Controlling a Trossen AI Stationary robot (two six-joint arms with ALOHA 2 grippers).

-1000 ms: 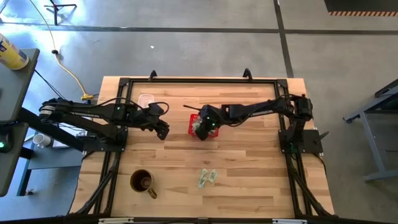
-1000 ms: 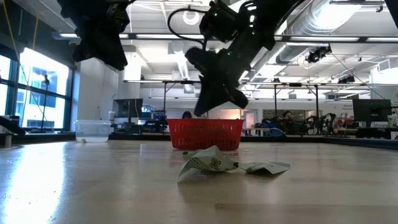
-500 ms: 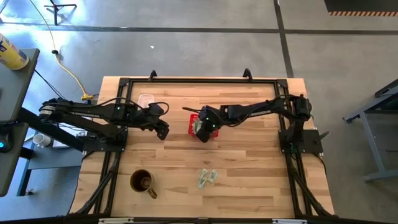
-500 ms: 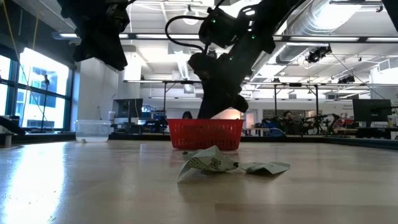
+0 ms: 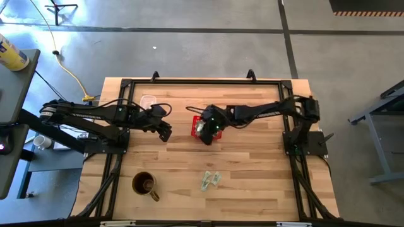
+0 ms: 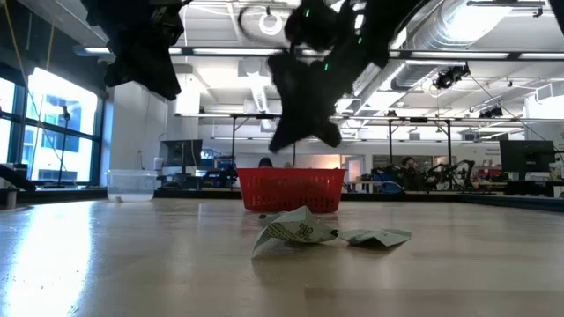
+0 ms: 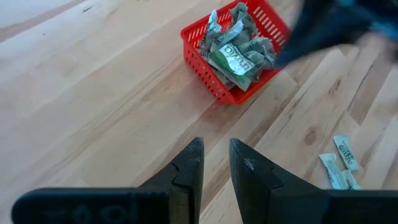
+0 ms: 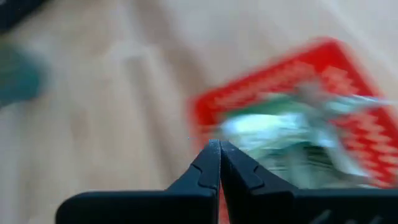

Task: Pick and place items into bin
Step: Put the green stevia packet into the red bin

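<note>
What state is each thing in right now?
Basket: upright on the table, holding several packets.
Loose packets: lying on the table, outside the basket.
Mug: upright, on the table.
Clear cup: on the table, near the far edge.
Left gripper: slightly open, empty, off to the basket's side.
Right gripper: shut, empty, above the basket.

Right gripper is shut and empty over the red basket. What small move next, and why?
Probably swing the right gripper toward the two green-and-white packets lying loose on the wooden table; the red mesh basket already holds several.
</note>
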